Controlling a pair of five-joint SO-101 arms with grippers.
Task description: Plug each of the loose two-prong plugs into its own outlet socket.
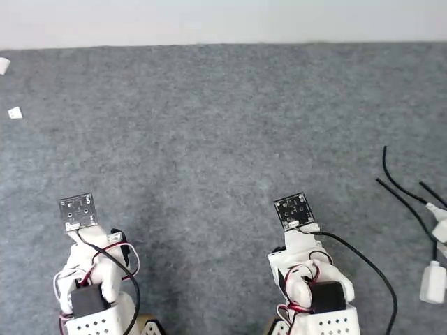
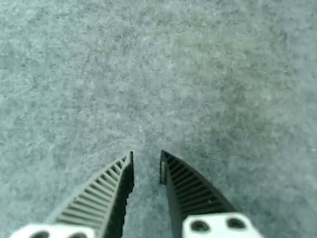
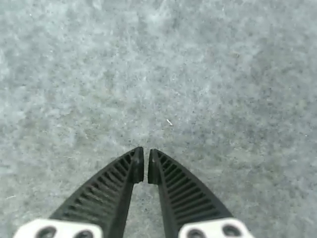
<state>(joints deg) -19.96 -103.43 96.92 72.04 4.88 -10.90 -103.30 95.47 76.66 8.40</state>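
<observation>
Grey felt-covered desk (image 1: 223,125), pale wall strip along its far edge. Reference for all positions: the white plug (image 1: 433,281), oblong body, lying flat on the desk at the edge of the high view. One arm (image 1: 311,286) sits near the white plug, on its inboard side, with a black lead looping from its wrist toward the near edge. The other arm (image 1: 91,283) sits well apart from the white plug, beyond the first arm. Each arm carries a small dark circuit board at its forward end. The arm near the white plug is the right one, the other is the left. Left tool (image 2: 146,168): ribbed black fingers (image 2: 106,198) narrowly parted, clear gap at the tips, nothing between them, bare felt below. Right tool (image 3: 145,166): tips drawn together to a hairline slit, nothing held, bare felt below. Second plug (image 1: 441,227): white, partly cut off by the picture edge, near the white plug on its far side, the two apart. Black cables (image 1: 398,192): thin, curving away from the second plug toward the desk's far side. Two white scraps (image 1: 15,113): well apart from the white plug, at the opposite far corner of the desk.
</observation>
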